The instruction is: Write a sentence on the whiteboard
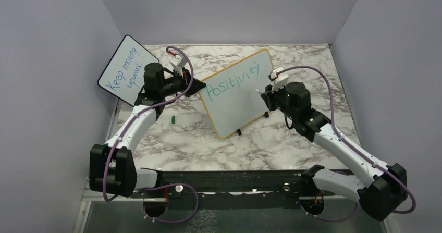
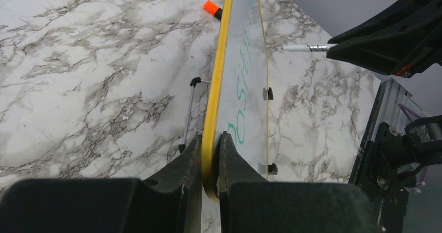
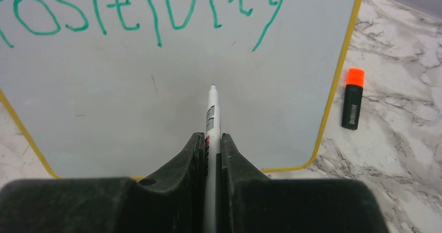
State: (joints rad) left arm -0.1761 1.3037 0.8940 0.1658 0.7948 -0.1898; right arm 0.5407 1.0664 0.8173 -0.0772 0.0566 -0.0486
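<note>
Whiteboard [image 1: 241, 108] stands propped near upright at the middle of the marble table [image 1: 177, 149], turned at an angle to you, its yellow frame on small black feet [image 1: 239, 132]. Your left gripper [image 2: 210, 139] is clamped on the board's left edge, one finger on each face with the frame between them. A thin wire stand [image 2: 190, 108] shows against the rear face. On the front, the sentence [image 3: 146, 14] reads as one green word, "Positivity", running along the upper part. Your right gripper [image 3: 208, 142] is closed on a white marker [image 3: 211, 113] that sticks straight out between the fingers. Its tip points at bare white surface under the middle letters of the word (neither wrist view lets you tell whether the tip meets the board or hangs just off it). Surroundings: an orange-capped black marker [image 3: 353, 100] lies flat on the table just past the board's right edge. A small green piece [image 1: 173, 120] lies on the marble beside the left forearm, near the board's lower left corner. A smaller black-framed board [image 1: 125, 69] with blue "Keep moving upward" leans at the left wall, and the left wrist sits in front of its lower right corner, covering it from the top camera.
</note>
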